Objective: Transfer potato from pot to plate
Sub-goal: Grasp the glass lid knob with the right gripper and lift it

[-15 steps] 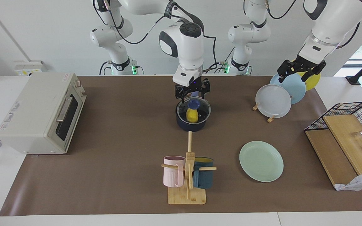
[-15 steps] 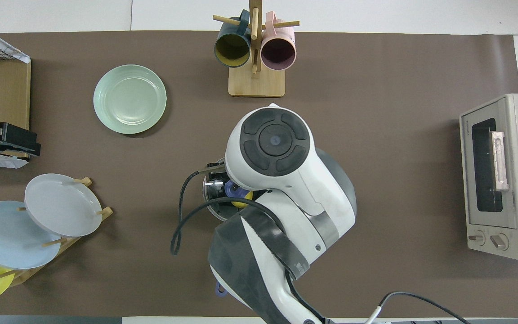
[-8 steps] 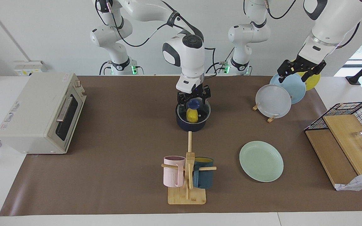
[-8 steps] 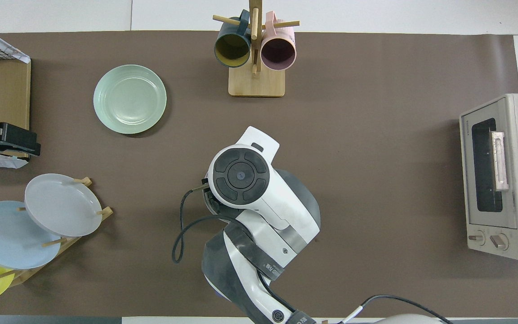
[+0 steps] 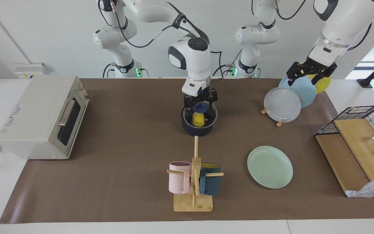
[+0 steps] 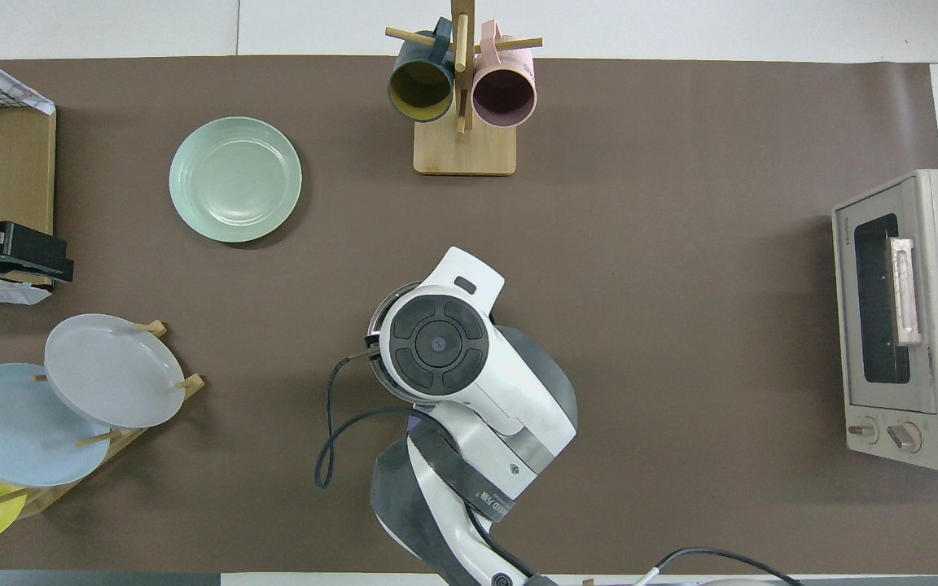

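Glass lid [image 5: 203, 113] covers the pot [image 5: 199, 121] and potato [image 5: 198, 120]; right hand [image 5: 200, 104] straddles its blue knob [image 5: 200, 107], grip unclear, next lifting it. Left hand [image 5: 309, 74] waits, spread wide, at two o'clock.

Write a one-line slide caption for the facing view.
Right gripper at the lid knob of the pot holding a potato; green plate waits bare; left gripper over the plate rack.

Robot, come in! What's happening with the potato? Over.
Right gripper at lid knob on pot. Potato inside, under lid. Left gripper waits over plate rack.
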Robot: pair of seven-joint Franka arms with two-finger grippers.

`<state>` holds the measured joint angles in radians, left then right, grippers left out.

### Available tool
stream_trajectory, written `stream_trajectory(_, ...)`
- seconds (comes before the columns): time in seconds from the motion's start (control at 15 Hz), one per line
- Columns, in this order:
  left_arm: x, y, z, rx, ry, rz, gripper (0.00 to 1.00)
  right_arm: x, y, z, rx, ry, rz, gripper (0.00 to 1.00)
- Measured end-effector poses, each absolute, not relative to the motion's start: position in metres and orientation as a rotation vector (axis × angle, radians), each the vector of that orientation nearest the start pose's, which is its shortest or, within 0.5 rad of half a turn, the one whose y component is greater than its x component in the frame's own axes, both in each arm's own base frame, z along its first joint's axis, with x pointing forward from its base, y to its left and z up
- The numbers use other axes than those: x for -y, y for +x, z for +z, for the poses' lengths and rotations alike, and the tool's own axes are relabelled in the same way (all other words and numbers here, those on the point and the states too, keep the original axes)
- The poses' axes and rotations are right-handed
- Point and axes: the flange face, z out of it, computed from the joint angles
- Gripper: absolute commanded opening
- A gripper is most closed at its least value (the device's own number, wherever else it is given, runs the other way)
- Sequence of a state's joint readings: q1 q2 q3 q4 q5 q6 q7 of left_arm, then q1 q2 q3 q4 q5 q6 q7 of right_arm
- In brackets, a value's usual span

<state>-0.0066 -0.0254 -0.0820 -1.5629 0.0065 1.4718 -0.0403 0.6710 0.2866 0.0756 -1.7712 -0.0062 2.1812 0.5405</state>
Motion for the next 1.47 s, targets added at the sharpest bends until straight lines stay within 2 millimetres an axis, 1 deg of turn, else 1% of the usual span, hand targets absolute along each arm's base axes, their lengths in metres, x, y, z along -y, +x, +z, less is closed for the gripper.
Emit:
stream_trajectory(0.13, 0.0473, 0.5342, 0.6336, -0.075, -3.126, 0.102, 1.00, -0.4377, 0.4726, 0.4085, 0.322, -3.039, -0.129, 1.00)
stream_trajectory(0.33, 0.0473, 0.5342, 0.6336, -0.075, -3.126, 0.102, 1.00, -0.4367, 0.4717, 0.4068, 0.322, -3.042, -0.125, 0.99)
stream_trajectory(0.47, 0.0473, 0.5342, 0.6337, -0.075, -3.126, 0.102, 1.00, -0.4357, 0.4708, 0.4065, 0.322, -3.043, -0.123, 0.89)
stream_trajectory(0.93, 0.0473, 0.5342, 0.6337, -0.075, -3.126, 0.102, 1.00, -0.4344, 0.4712, 0.4078, 0.318, -3.034, -0.143, 0.75)
stream_trajectory(1.07, 0.0473, 0.5342, 0.6337, -0.075, -3.126, 0.102, 1.00, -0.4344, 0.4713, 0.4080, 0.317, -3.032, -0.145, 0.62)
stream_trajectory(1.2, 0.0473, 0.5342, 0.6337, -0.075, -3.126, 0.102, 1.00, -0.4338, 0.4716, 0.4089, 0.316, -3.032, -0.148, 0.50)
stream_trajectory(1.33, 0.0473, 0.5342, 0.6337, -0.075, -3.126, 0.102, 1.00, -0.4335, 0.4714, 0.4085, 0.316, -3.033, -0.147, 0.33)
stream_trajectory(1.4, 0.0473, 0.5342, 0.6337, -0.075, -3.126, 0.102, 1.00, -0.4334, 0.4714, 0.4084, 0.315, -3.033, -0.147, 0.26)
stream_trajectory(1.47, 0.0473, 0.5342, 0.6337, -0.075, -3.126, 0.102, 1.00, -0.4333, 0.4715, 0.4084, 0.315, -3.033, -0.147, 0.23)
